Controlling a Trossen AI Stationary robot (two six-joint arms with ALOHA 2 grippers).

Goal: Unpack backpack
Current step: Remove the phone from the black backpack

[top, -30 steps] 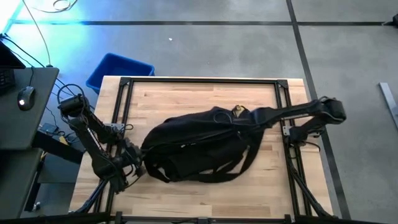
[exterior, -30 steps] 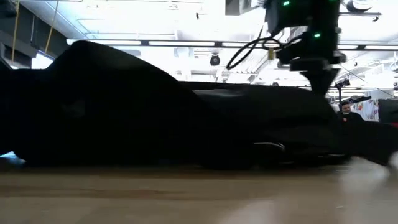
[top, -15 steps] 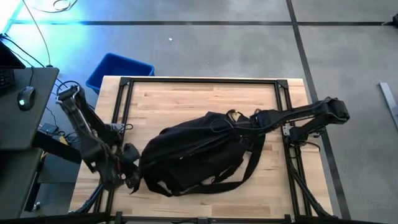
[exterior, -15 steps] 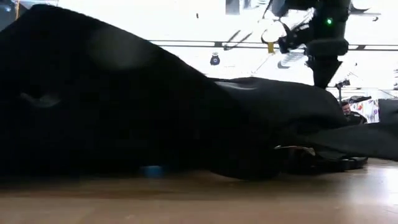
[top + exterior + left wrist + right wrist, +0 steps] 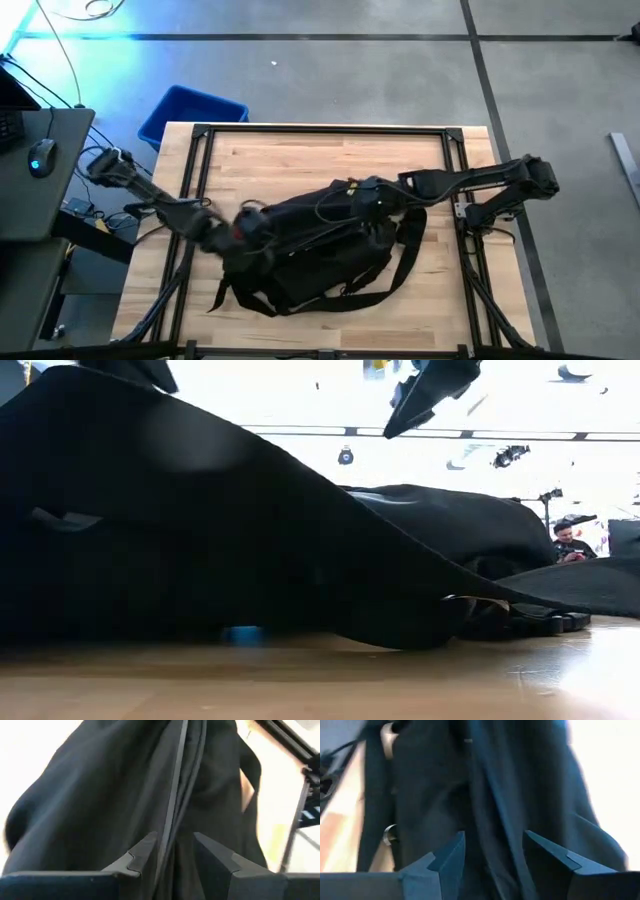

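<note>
Overhead, low and wrist views of a wooden tabletop (image 5: 300,160) carrying the backpack (image 5: 320,250), a large black fabric bag lying flat near the middle of the surface, toward the front edge, with a long black strap (image 5: 395,275) looping out on its right side.

Left gripper (image 5: 248,225): the arm reaches in from the table's left edge and ends over the left end of the bag. In the left wrist view the two dark fingers (image 5: 142,852) stand apart, with a gap between them; black fabric and a thin strap (image 5: 175,795) of the backpack (image 5: 100,810) run just ahead of the tips and across the gap. No fabric is visibly pinched between them.

Right gripper (image 5: 368,195): the arm extends from the right edge and ends above the bag's upper right part. In the right wrist view its fingers (image 5: 447,855) are likewise spread, with folds of the backpack (image 5: 510,785) lying beyond and between them; nothing is clamped.

Low view: the backpack (image 5: 200,540) fills most of the frame, its fabric raised high on one side and sloping down to the tabletop (image 5: 320,680). One dark gripper tip (image 5: 425,395) hangs above the fabric, clear of it. A person (image 5: 570,542) shows in the room behind.

A blue bin (image 5: 190,112) stands on the floor beyond the table's far left corner.
</note>
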